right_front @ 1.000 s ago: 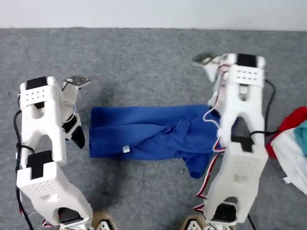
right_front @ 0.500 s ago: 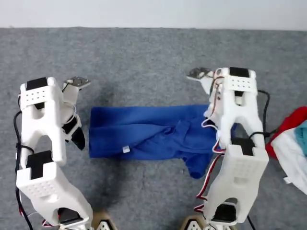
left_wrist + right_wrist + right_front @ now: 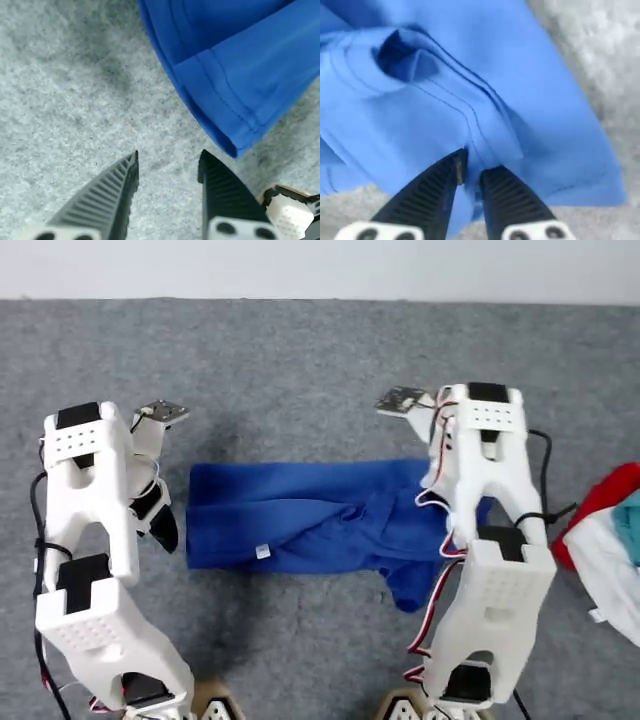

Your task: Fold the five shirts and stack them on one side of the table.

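Blue shirt [image 3: 300,515] lies half folded at the centre of the high view. Left gripper [image 3: 167,155], lower centre of its view, is wide and empty beside the hem. Right gripper [image 3: 472,162] is almost closed over a fold; I think it should open before pinching both layers

1. The deep blue cotton shirt [image 3: 310,515] is showing one solid blue, with darker stitch lines running along its hems and a small white tag [image 3: 263,551] on it.
2. The flat carpeted tabletop [image 3: 300,370] is showing a mottled grey, flecked light and dark.
3. The blocky plastic left arm [image 3: 90,510] and right arm [image 3: 495,580] are showing white; thin red and white wires [image 3: 436,605] are trailing down the right one.
4. The left end effector [image 3: 168,155] and right end effector [image 3: 472,165] are showing black with fine ribbed lines.
5. The soft heap of clothes [image 3: 610,540] is showing red, teal and white.
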`<move>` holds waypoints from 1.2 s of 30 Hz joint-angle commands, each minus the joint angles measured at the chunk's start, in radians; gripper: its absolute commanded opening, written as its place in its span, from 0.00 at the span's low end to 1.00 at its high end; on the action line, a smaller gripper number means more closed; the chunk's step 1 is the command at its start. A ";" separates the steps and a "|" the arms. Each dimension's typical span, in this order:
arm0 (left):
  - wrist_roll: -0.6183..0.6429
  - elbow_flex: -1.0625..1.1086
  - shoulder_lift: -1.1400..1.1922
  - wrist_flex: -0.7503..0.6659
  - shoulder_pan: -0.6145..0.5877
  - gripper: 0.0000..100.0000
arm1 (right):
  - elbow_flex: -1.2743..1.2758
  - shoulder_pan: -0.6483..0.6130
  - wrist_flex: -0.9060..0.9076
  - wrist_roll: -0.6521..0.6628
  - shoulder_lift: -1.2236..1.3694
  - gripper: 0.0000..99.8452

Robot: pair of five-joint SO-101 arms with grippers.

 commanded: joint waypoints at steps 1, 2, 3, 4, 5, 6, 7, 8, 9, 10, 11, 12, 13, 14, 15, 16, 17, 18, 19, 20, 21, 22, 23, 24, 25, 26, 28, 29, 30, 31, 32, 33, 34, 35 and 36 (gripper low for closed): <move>-0.011 -0.001 -0.054 0.032 0.000 0.18 | 0.000 0.062 -0.007 0.028 -0.004 0.02; -0.011 -0.001 -0.054 0.032 0.000 0.18 | -0.002 0.081 0.002 0.035 -0.005 0.03; -0.012 -0.001 -0.054 0.032 -0.002 0.18 | -0.006 0.099 0.012 0.041 -0.007 0.03; -0.012 -0.001 -0.054 0.032 -0.003 0.18 | -0.008 0.117 0.015 0.041 -0.010 0.03; -0.012 -0.001 -0.054 0.032 -0.003 0.18 | -0.012 0.131 0.016 0.040 -0.019 0.04; -0.012 -0.001 -0.054 0.032 -0.003 0.18 | -0.014 0.143 0.019 0.040 -0.031 0.06; -0.012 -0.001 -0.054 0.032 0.000 0.18 | -0.011 0.156 0.019 0.038 -0.044 0.08; -0.012 -0.001 -0.054 0.032 0.002 0.18 | -0.011 0.160 0.030 0.037 -0.053 0.10; -0.012 -0.001 -0.054 0.032 0.003 0.18 | -0.011 0.159 0.061 0.034 -0.064 0.12; -0.012 -0.001 -0.054 0.032 0.003 0.18 | -0.011 0.153 0.101 0.034 -0.076 0.14; -0.012 -0.001 -0.054 0.032 0.003 0.18 | -0.014 0.130 0.147 0.041 -0.088 0.16; -0.012 -0.001 -0.054 0.032 0.003 0.18 | -0.014 0.104 0.186 0.052 -0.107 0.19; -0.012 -0.001 -0.054 0.032 0.003 0.18 | -0.014 0.081 0.223 0.066 -0.130 0.21; -0.012 -0.001 -0.054 0.032 0.003 0.18 | -0.014 0.059 0.248 0.080 -0.157 0.22; -0.012 -0.001 -0.054 0.032 0.003 0.18 | -0.012 0.039 0.263 0.087 -0.188 0.23; -0.012 -0.001 -0.054 0.032 0.003 0.18 | -0.006 0.024 0.265 0.091 -0.223 0.23; -0.012 -0.001 -0.054 0.032 0.003 0.18 | 0.006 0.016 0.265 0.095 -0.259 0.23; -0.012 -0.001 -0.054 0.032 0.003 0.18 | 0.023 0.007 0.265 0.097 -0.298 0.23; -0.012 -0.001 -0.054 0.032 0.003 0.18 | 0.052 0.002 0.266 0.103 -0.340 0.23; -0.012 -0.001 -0.054 0.032 0.002 0.18 | 0.103 -0.001 0.266 0.121 -0.383 0.23; -0.012 -0.001 -0.054 0.032 0.002 0.18 | 0.170 -0.012 0.268 0.146 -0.432 0.23; -0.012 -0.001 -0.054 0.032 0.002 0.18 | 0.256 -0.019 0.268 0.180 -0.486 0.23; -0.011 -0.001 -0.054 0.032 0.002 0.18 | 0.354 -0.022 0.266 0.215 -0.542 0.23; -0.011 -0.001 -0.054 0.032 0.002 0.18 | 0.460 -0.027 0.265 0.250 -0.604 0.23; -0.011 -0.001 -0.054 0.032 0.002 0.18 | 0.565 -0.030 0.262 0.284 -0.668 0.23; -0.011 -0.001 -0.054 0.032 0.002 0.18 | 0.669 -0.035 0.249 0.311 -0.736 0.23; -0.011 -0.001 -0.054 0.032 0.002 0.18 | 0.850 -0.039 0.163 0.341 -0.874 0.23; -0.011 -0.001 -0.054 0.032 0.002 0.18 | 0.934 -0.039 0.113 0.341 -0.938 0.23; -0.009 -0.001 -0.054 0.032 0.003 0.18 | 1.005 -0.039 0.073 0.342 -0.997 0.23; -0.009 -0.001 -0.054 0.032 0.003 0.18 | 1.076 -0.039 0.039 0.342 -1.053 0.23; -0.009 -0.001 -0.054 0.032 0.003 0.18 | 1.135 -0.041 0.015 0.342 -1.098 0.23; -0.009 -0.001 -0.054 0.032 0.003 0.18 | 1.181 -0.041 0.001 0.344 -1.133 0.23; -0.009 -0.001 -0.054 0.032 0.003 0.18 | 1.217 -0.041 -0.008 0.344 -1.156 0.23; -0.009 -0.001 -0.054 0.032 0.003 0.18 | 1.243 -0.041 -0.018 0.344 -1.168 0.23; -0.009 -0.001 -0.054 0.032 0.003 0.18 | 1.260 -0.041 -0.035 0.344 -1.171 0.24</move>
